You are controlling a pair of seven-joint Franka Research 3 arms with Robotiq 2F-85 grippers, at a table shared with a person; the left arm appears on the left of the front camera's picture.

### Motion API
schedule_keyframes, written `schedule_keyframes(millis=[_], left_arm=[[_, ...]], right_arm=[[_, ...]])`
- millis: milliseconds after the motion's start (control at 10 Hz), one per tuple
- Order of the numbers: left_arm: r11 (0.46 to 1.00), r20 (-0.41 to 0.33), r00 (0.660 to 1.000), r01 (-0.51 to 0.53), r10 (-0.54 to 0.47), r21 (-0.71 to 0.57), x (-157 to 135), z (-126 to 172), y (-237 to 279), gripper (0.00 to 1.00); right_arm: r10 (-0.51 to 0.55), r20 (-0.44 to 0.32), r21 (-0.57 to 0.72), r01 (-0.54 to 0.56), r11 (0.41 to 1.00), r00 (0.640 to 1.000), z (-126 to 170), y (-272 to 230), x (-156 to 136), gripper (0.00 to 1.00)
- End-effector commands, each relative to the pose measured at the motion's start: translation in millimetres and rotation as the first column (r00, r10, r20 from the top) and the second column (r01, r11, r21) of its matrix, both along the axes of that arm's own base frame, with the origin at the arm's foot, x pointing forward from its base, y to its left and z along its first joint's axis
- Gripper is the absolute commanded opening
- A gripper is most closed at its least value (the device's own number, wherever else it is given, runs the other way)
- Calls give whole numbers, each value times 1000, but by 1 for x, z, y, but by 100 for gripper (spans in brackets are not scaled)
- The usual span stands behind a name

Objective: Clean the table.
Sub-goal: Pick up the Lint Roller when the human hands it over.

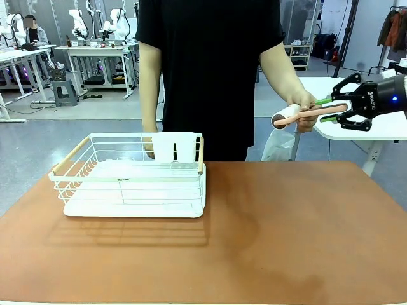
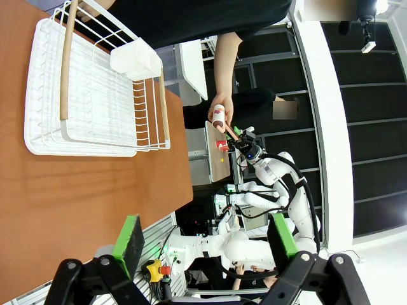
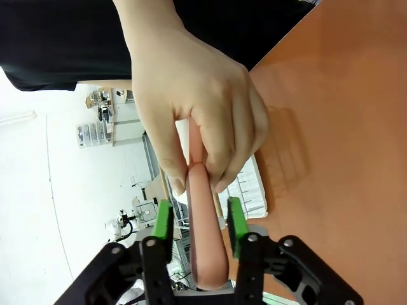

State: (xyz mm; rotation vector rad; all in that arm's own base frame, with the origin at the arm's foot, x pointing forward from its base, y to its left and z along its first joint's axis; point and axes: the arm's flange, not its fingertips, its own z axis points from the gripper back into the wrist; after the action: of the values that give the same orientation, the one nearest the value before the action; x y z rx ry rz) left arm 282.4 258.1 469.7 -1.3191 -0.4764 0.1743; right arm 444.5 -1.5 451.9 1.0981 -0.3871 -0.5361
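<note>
The reddish-brown table (image 1: pixel 273 235) spreads across the front view. Past its far right corner, a person's hand (image 1: pixel 304 103) holds out a lint roller (image 1: pixel 284 117) with a white head and a pink handle (image 3: pixel 206 241). My right gripper (image 1: pixel 328 109) is closing, one green pad on each side of that handle, with a small gap showing in the right wrist view. The person's fingers (image 3: pixel 197 101) still pinch the handle just ahead of my right gripper (image 3: pixel 200 219). My left gripper (image 2: pixel 206 244) is open with nothing between its pads, off the table's edge (image 2: pixel 76 190).
A white wire dish rack (image 1: pixel 130 181) with wooden handles and a white utensil cup (image 1: pixel 173 147) stands at the table's far left. The person stands at the far edge. A white side table (image 1: pixel 381 124) lies behind my right gripper.
</note>
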Motion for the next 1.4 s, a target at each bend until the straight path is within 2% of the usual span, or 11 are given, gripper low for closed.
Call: schedule_keyframes(millis=[0, 100, 200, 300, 600, 700, 1300], left_arm=[[1000, 22, 1000, 12, -12, -2, -3, 1, 2, 100], [1000, 22, 1000, 12, -12, -2, -3, 1, 2, 100], [1000, 22, 1000, 12, -12, -2, -3, 1, 2, 100], [1000, 22, 1000, 12, -12, -2, -3, 1, 2, 100], [1000, 22, 1000, 12, -12, -2, -3, 1, 2, 100], [1000, 22, 1000, 12, -12, -2, -3, 1, 2, 100], [1000, 22, 1000, 12, -12, -2, -3, 1, 2, 100]], right_arm=[[-5, 25, -1, 5, 1000, 1000, -8, 5, 1, 24], [-10, 30, 0, 10, 1000, 1000, -7, 4, 2, 17], [-13, 34, 1, 13, 1000, 999, -7, 2, 2, 5], [-13, 34, -1, 13, 1000, 999, -7, 2, 2, 0], [-18, 30, 2, 18, 1000, 999, -7, -1, 0, 2], [0, 0, -2, 0, 1000, 1000, -3, -1, 0, 2], [0, 0, -2, 0, 1000, 1000, -3, -1, 0, 2]])
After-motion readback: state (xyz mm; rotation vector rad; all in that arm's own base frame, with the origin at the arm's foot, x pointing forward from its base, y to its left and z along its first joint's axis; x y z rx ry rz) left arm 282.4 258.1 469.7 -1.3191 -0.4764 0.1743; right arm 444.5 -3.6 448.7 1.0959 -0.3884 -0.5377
